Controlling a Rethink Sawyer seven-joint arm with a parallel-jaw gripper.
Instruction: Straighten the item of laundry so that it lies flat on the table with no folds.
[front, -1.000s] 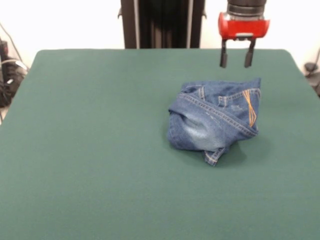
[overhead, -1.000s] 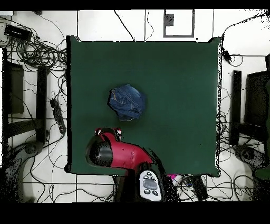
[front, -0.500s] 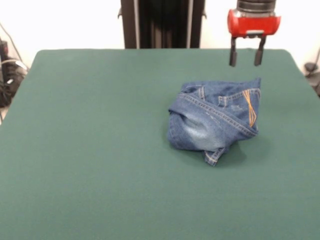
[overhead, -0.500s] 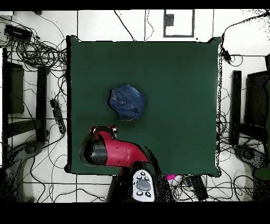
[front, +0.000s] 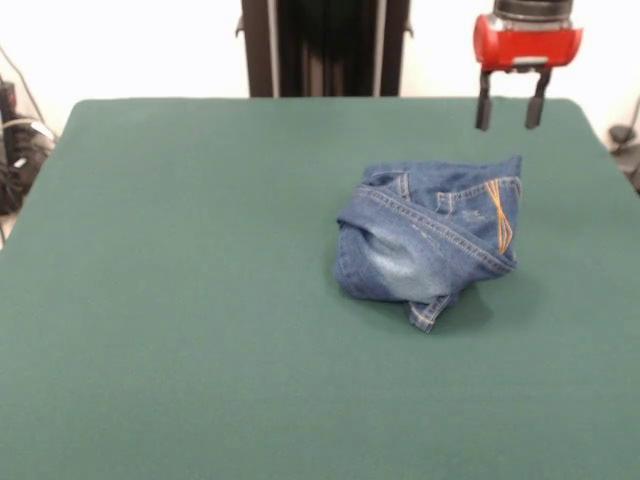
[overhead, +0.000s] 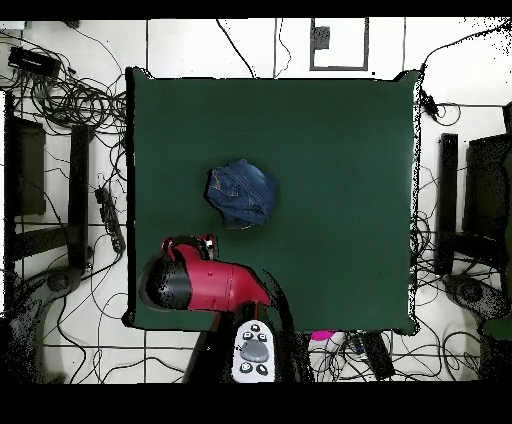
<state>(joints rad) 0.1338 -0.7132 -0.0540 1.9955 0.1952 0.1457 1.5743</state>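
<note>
Facing the robot from across the table (front: 180, 300), the front view puts the gripper (front: 511, 113) high near the far edge, right of centre, its two dark fingers (front: 484, 112) hanging straight down with a clear gap between them and nothing held. The jeans (front: 430, 240) lie below and to the left of it in this picture, nearer the camera, bunched into a compact lump right of the table's middle; an orange-stitched pocket shows on the lump's right side and a hem corner pokes out at its lower edge. The gripper is well apart from the cloth and well above it, so any grasp calls for a move toward the camera, a little leftward, and down. Seen from overhead, with the robot's base at the bottom, the same bundle of jeans (overhead: 241, 193) sits left of the table's centre, rounded, with no clear long axis because the legs are folded in on themselves. The gripper (overhead: 191, 243) shows just at the front of the red arm head, below and to the left of the bundle in this picture, apart from it with bare green cloth between. Judged from both views, the jeans lie ahead of the jaws, away from the base and slightly to one side, and the task is not yet begun.
</note>
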